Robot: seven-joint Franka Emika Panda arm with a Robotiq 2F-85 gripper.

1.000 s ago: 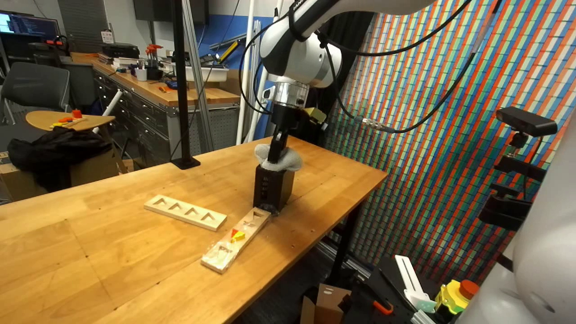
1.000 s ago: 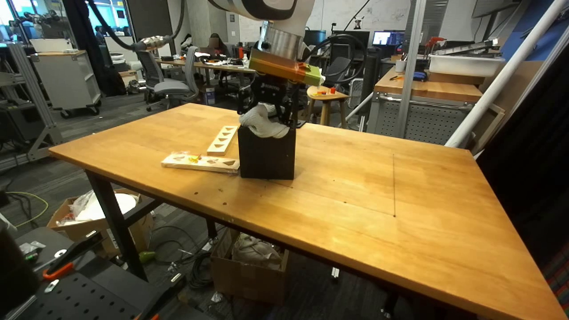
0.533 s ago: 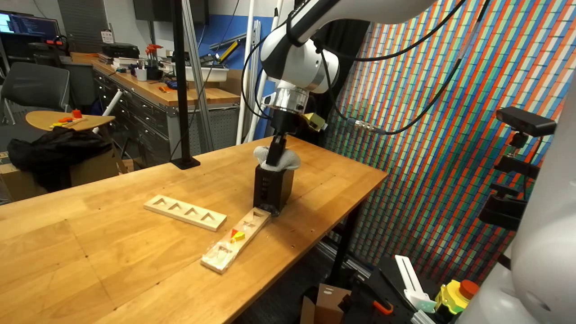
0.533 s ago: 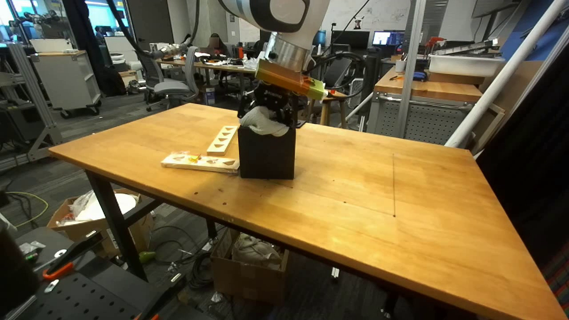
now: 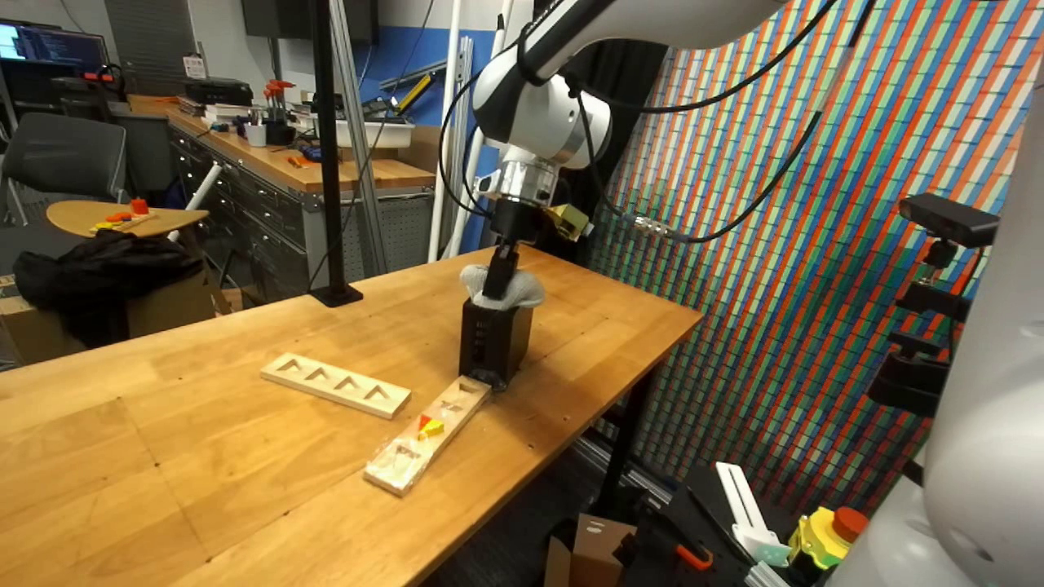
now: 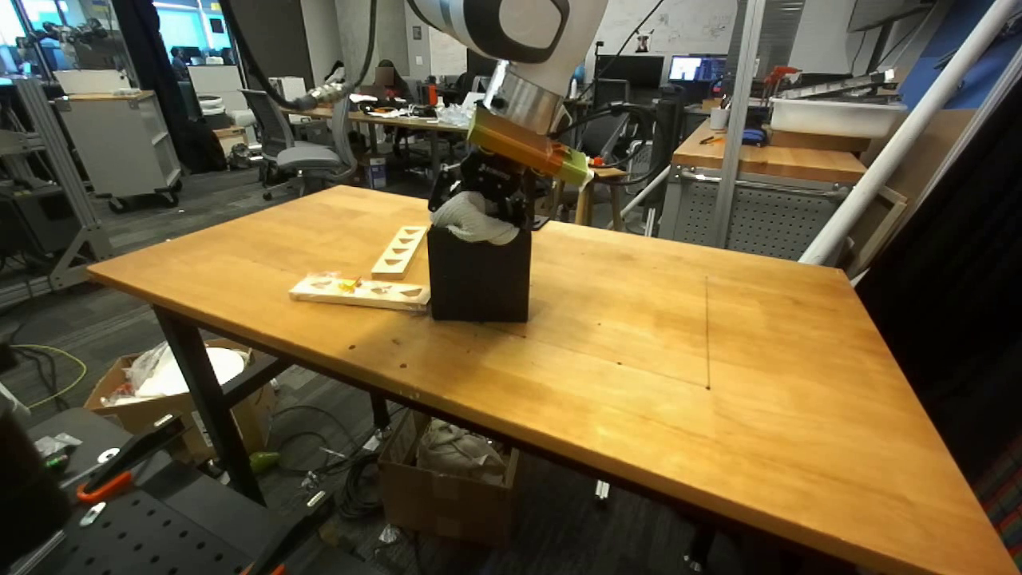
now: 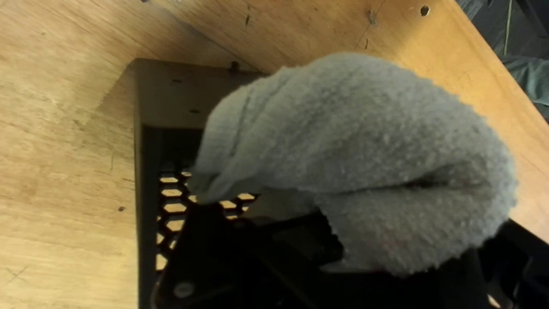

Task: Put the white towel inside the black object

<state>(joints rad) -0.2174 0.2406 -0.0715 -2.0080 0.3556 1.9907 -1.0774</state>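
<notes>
Since a second ago my white robot arm [image 5: 530, 102] has come down a little, and my black two-finger gripper [image 5: 498, 285] sits slightly lower; the box beneath has stayed put. I cannot tell whether my fingers are spread or pinching cloth, since the bunched greyish-white terry towel [image 7: 373, 128] hides their tips; in an exterior view one finger shows in front of it. The towel sits in the mouth of an upright, open-topped black rectangular box [image 6: 479, 279]. Most of what shows stands above the rim, sagging slightly over one edge; how much is inside is hidden. In my wrist view, one end hangs over honeycomb mesh [image 7: 173, 200] within the box.

Under the table, a brown cardboard box [image 6: 447, 511] holds beige cloth [image 6: 459, 454]; on a wood-topped workbench [image 6: 798, 165], a white plastic bin [image 6: 834, 117] carries grey and black items.

Small lettering on my gripper's face is too blurred to read.

All this stands on and around a wooden table [image 6: 623, 415]. A pale wooden block in clear plastic wrap [image 5: 417, 446], with red and yellow pieces [image 5: 432, 428], ends right by the black box; a bare wooden block with triangular cut-outs [image 5: 334, 385] lies near. Beyond are a striped multicoloured wall [image 5: 758, 285] and a grey office chair [image 6: 307, 154].
</notes>
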